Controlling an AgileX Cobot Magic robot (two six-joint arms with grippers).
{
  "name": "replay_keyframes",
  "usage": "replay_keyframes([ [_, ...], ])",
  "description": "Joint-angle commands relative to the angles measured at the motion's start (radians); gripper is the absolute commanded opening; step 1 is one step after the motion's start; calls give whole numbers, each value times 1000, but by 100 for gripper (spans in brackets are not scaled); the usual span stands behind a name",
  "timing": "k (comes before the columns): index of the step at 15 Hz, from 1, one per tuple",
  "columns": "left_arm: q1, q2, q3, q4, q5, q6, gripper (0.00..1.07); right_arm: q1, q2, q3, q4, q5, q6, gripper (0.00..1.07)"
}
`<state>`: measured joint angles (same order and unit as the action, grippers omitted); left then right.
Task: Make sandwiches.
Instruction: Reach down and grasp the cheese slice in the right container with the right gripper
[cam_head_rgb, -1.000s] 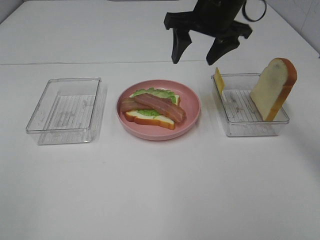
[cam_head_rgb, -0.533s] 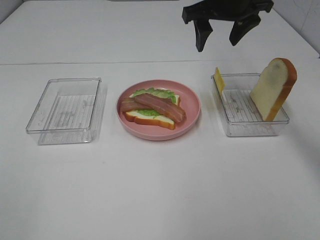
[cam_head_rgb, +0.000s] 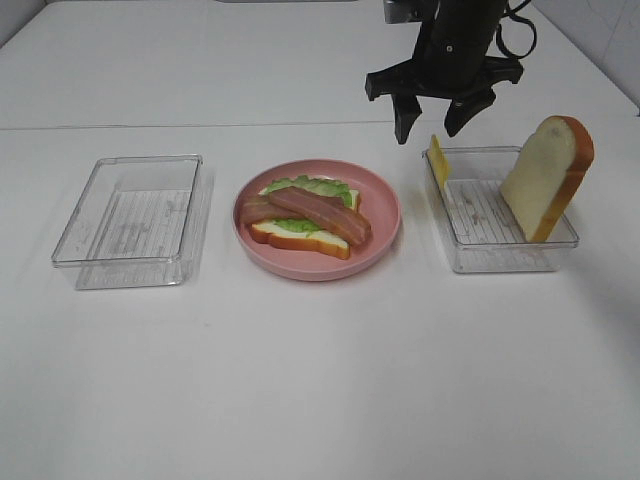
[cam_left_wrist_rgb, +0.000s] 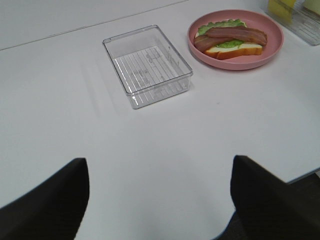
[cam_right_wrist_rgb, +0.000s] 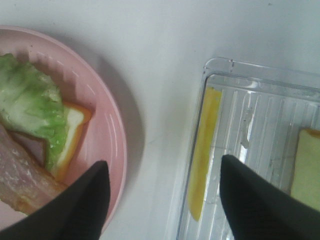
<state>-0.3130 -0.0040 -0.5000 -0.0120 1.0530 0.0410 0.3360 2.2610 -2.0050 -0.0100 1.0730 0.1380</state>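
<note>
Right gripper (cam_head_rgb: 428, 128) swung from plate (cam_head_rgb: 388, 218), dropped; jaws narrowing, still apart, empty. Cheese slice (cam_head_rgb: 437, 160) upright just below jaw gap, against tray (cam_head_rgb: 500, 262) wall. Likely cheese pick next. Left gripper (cam_left_wrist_rgb: 157, 200) wide, idle.

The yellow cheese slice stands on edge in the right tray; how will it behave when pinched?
The cheese slice looks thin yet stands straight against the wall of the tray, so it is probably stiff and light. Leaning like that, it may tip flat if nudged. Its smooth faces might slip in a pinch.
</note>
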Motion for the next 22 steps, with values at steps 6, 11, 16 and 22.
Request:
replay_keyframes([
  [6, -2, -24, 2, 2, -8, -4, 74, -2, 40, -4, -56, -21, 68, 59],
  [11, -2, -24, 2, 2, -8, -4, 74, -2, 40, -3, -37, -16, 69, 56],
  [16, -2, -24, 2, 2, -8, -4, 74, -3, 40, -3, -37, -6, 88, 56],
  [22, -2, -24, 2, 2, -8, -4, 74, -35, 40, -3, 26, -2, 87, 56],
])
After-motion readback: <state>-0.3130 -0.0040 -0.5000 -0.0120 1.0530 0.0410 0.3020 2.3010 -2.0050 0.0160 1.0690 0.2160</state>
